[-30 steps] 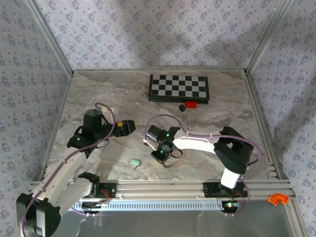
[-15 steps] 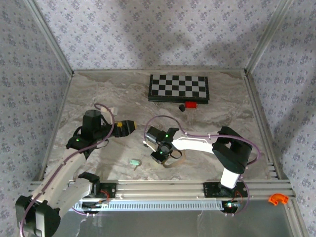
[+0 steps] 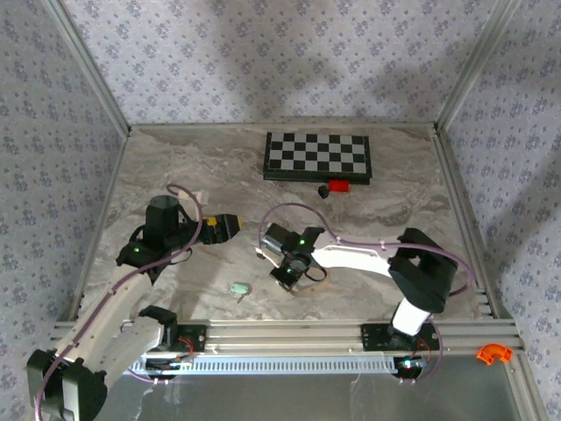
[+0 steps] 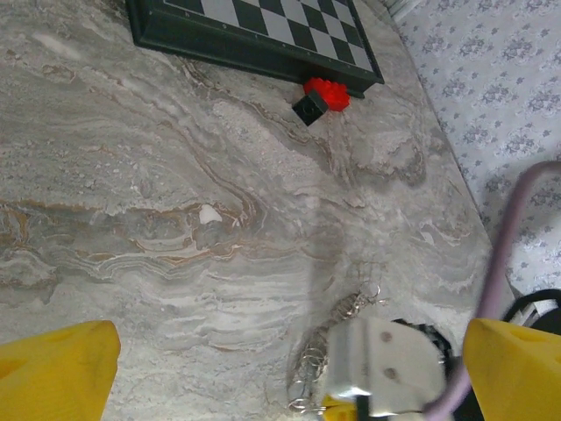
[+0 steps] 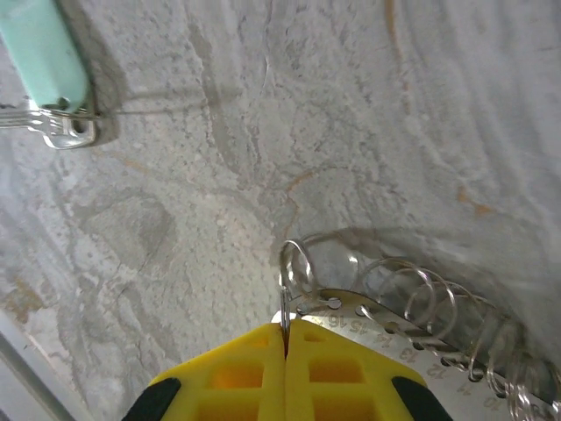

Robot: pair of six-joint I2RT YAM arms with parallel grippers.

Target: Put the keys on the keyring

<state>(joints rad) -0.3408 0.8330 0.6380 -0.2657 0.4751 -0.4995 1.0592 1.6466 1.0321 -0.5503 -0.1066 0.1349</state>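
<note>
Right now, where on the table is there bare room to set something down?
Bare tabletop lies between the checkerboard and the left wall, and right of the red block. It is crowded near centre: the key, right gripper, keyring.

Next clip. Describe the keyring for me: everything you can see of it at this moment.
The keyring is a thin, curved, silvery-tan strip stamped with small numbers, with a row of fine wire rings threaded along it. It lies as an open curve on the marbled table. One end ring is pinched between the shut yellow fingers of the right gripper. The mint-headed key lies apart on the table, not on it.
</note>
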